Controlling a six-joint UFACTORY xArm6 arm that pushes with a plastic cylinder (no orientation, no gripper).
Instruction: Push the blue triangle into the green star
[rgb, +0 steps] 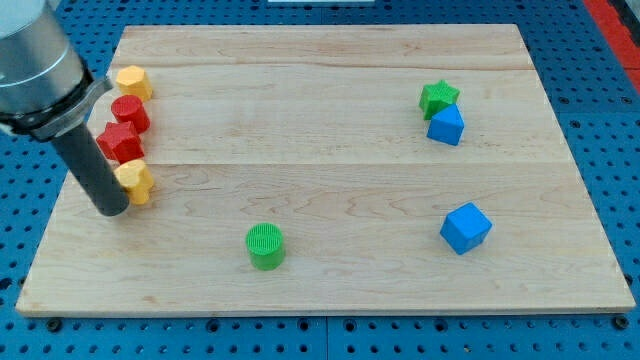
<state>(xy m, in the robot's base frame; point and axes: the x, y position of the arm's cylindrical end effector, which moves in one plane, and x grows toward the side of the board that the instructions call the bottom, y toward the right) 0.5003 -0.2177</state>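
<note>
Count: eight blocks on the board, namely two yellow, two red, two blue, two green counting the star and the cylinder.

My tip (112, 208) rests on the wooden board (330, 100) near its left edge, touching or nearly touching the lower yellow block (137, 182) just to its right. The rod has no jaws and holds nothing.

Above and slightly right of the tip stand the red star-shaped block (121, 141), the red cylinder (131, 113) and the upper yellow block (133, 81), in a close column.

Right of the tip and lower in the view sits the green cylinder (265, 246), alone.

Far to the tip's right, toward the view's top, the green star (438, 98) touches the blue triangle (446, 126), which lies just below it. Below those, well apart, is a blue cube (465, 227).

The board lies on a blue perforated table (600, 110). No containers seen.
</note>
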